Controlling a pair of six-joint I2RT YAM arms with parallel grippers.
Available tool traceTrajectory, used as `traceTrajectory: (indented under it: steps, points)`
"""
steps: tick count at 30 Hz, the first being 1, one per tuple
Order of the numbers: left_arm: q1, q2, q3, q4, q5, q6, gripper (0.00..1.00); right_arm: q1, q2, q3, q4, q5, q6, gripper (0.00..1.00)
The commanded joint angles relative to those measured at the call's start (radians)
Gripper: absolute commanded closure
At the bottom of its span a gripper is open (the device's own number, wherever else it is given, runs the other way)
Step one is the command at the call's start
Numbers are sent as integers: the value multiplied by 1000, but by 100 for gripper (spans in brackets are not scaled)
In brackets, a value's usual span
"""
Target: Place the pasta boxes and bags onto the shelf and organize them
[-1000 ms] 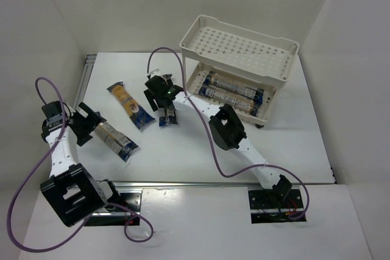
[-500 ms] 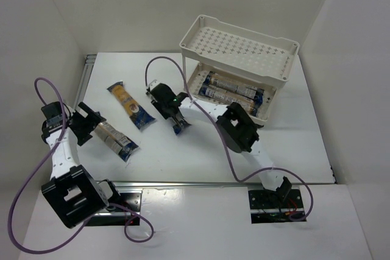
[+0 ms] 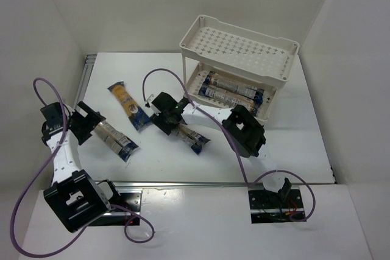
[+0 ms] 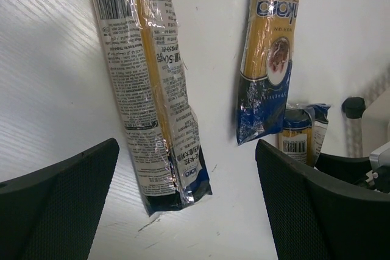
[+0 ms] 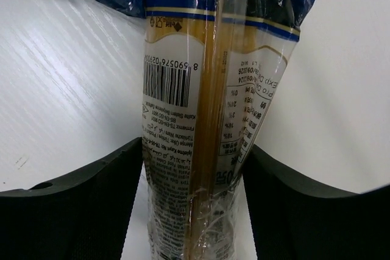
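Note:
The cream two-tier shelf (image 3: 244,47) stands at the back right. Two pasta packets (image 3: 234,83) (image 3: 228,97) lie on its lower tray, and its top tray is bare. My right gripper (image 3: 172,123) is part open around a third packet (image 3: 194,139), which points toward the front right, low over the table. In the right wrist view the fingers (image 5: 91,199) press both sides of that packet (image 5: 201,120). My left gripper (image 3: 91,127) is open at the far left end of a fourth packet (image 3: 117,140), whose dark end (image 4: 177,187) lies beyond the wide-open fingers (image 4: 55,205). A fifth packet (image 3: 129,106) lies behind it.
The right arm's elbow (image 3: 245,131) hangs in front of the shelf, and purple cables loop over both arms. White walls close in the table on the left, back and right. A metal rail (image 3: 231,182) runs along the near edge.
My right gripper has swung its packet from pointing toward the near edge to pointing front right. It has moved toward the near edge, and its elbow has shifted right. The left arm has barely moved.

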Motion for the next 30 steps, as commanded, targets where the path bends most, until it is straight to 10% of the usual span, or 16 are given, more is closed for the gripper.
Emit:
traceTrajectory:
  steps: [1, 8, 10, 11, 12, 26, 30]
  points:
    - [-3, -21, -4, 25, 23, -7, 0, 39, 70, -127, -120, 64, -24, 31]
    - [-12, -53, -13, 34, 23, -7, 0, 61, -22, -338, -150, 28, 28, 28]
    - [-21, -66, -13, 34, 23, -7, 0, 61, -22, -338, -109, 15, 40, 49]
    - [-21, -66, -13, 34, 23, -7, 0, 61, -22, -338, -94, 15, 52, 95]
    - [-21, -76, -13, 34, 23, -7, 0, 61, -22, -326, -94, 29, 62, 100]
    - [-50, -162, -22, 43, 23, -7, 0, 84, -560, -246, -371, 224, -427, 100]
    - [-40, -182, -33, 63, 23, -7, 0, 113, -563, 40, -503, 276, -437, 100]
